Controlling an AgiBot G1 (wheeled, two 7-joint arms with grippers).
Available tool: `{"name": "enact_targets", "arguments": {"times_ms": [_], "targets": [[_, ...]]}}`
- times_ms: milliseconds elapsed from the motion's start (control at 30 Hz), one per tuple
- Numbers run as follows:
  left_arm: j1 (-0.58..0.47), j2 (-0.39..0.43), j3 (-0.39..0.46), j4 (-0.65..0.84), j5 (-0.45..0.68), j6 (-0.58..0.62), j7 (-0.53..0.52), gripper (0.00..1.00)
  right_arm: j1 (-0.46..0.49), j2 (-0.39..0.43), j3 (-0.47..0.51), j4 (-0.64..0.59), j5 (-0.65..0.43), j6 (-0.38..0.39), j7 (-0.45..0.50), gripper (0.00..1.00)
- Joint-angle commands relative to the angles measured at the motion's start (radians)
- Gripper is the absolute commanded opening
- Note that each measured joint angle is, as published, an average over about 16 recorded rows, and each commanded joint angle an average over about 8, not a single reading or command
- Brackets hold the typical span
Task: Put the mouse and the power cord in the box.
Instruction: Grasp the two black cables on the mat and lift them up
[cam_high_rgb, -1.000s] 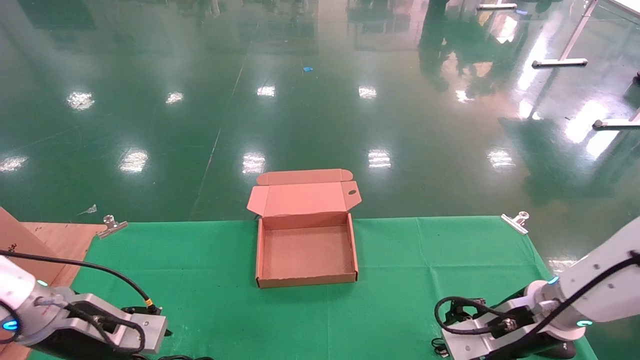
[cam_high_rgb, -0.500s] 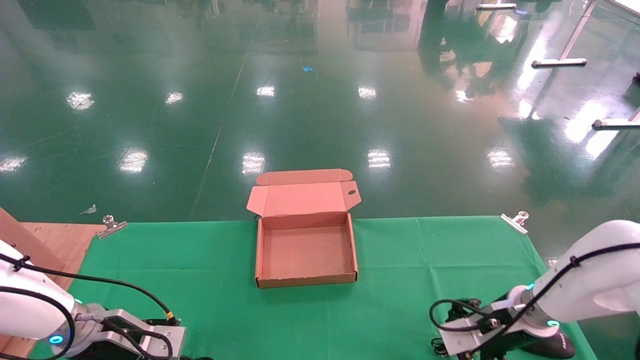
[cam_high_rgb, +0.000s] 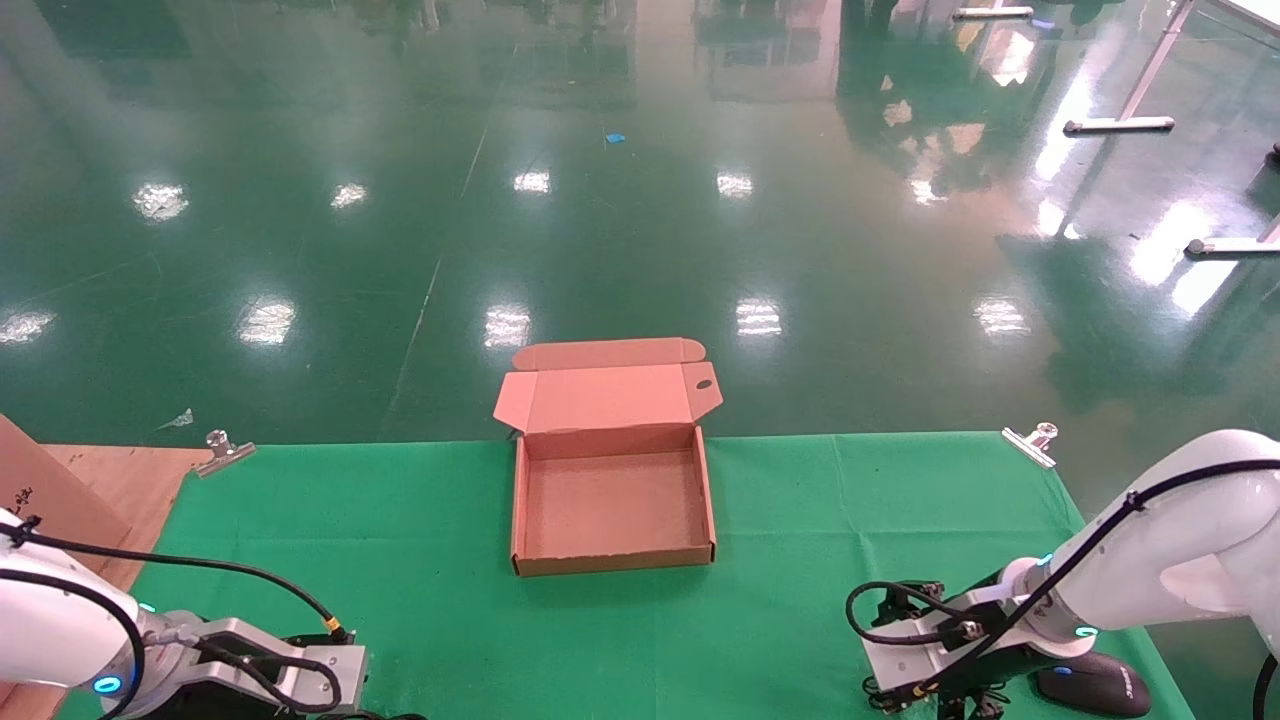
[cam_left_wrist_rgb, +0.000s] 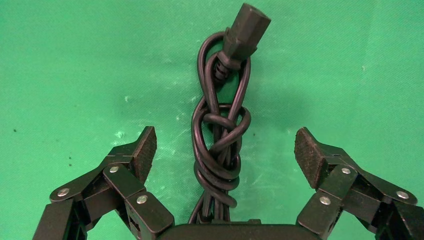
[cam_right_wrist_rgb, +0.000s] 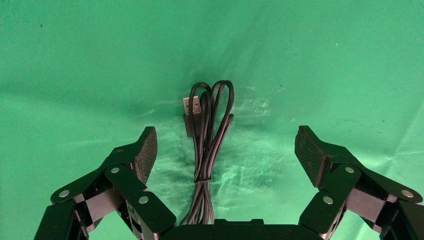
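The brown cardboard box (cam_high_rgb: 610, 505) stands open in the middle of the green cloth, its lid (cam_high_rgb: 605, 395) folded back. The black mouse (cam_high_rgb: 1092, 684) lies at the near right, beside my right arm (cam_high_rgb: 1150, 570). Its thin wire (cam_right_wrist_rgb: 206, 145), bundled with a USB plug (cam_right_wrist_rgb: 192, 107), lies on the cloth between the fingers of my open right gripper (cam_right_wrist_rgb: 225, 152). At the near left, my left gripper (cam_left_wrist_rgb: 226, 150) is open astride the knotted black power cord (cam_left_wrist_rgb: 216, 165); the cord's plug (cam_left_wrist_rgb: 246, 27) points away. Neither gripper's pads touch anything.
Metal clips (cam_high_rgb: 222, 450) (cam_high_rgb: 1030, 443) pin the cloth (cam_high_rgb: 400, 540) at its far corners. A wooden board (cam_high_rgb: 60, 480) lies off the left edge. Beyond the table's far edge is shiny green floor (cam_high_rgb: 640, 200).
Both arms have lowered toward the near edge of the table. The right wrist has shifted left, uncovering more of the mouse. The box has not moved.
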Motion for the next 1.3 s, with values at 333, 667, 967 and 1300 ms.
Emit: {"name": "enact_targets", "arguments": {"times_ms": [333, 667, 967, 1300], "targets": [[-0.019, 0.017, 0.002, 0.060, 0.002, 0.008, 0.039, 0.00, 0.020, -0.019, 0.000, -0.074, 0.000, 0.015, -0.058, 0.00], [-0.024, 0.028, 0.001, 0.093, 0.001, 0.006, 0.058, 0.00, 0.021, -0.020, 0.005, -0.105, 0.008, 0.026, -0.082, 0.00], [-0.033, 0.031, 0.000, 0.111, 0.000, 0.007, 0.071, 0.00, 0.022, -0.024, 0.008, -0.118, 0.011, 0.030, -0.093, 0.00], [-0.033, 0.030, 0.001, 0.126, 0.001, 0.016, 0.083, 0.00, 0.020, -0.024, 0.010, -0.128, 0.014, 0.021, -0.101, 0.00]]}}
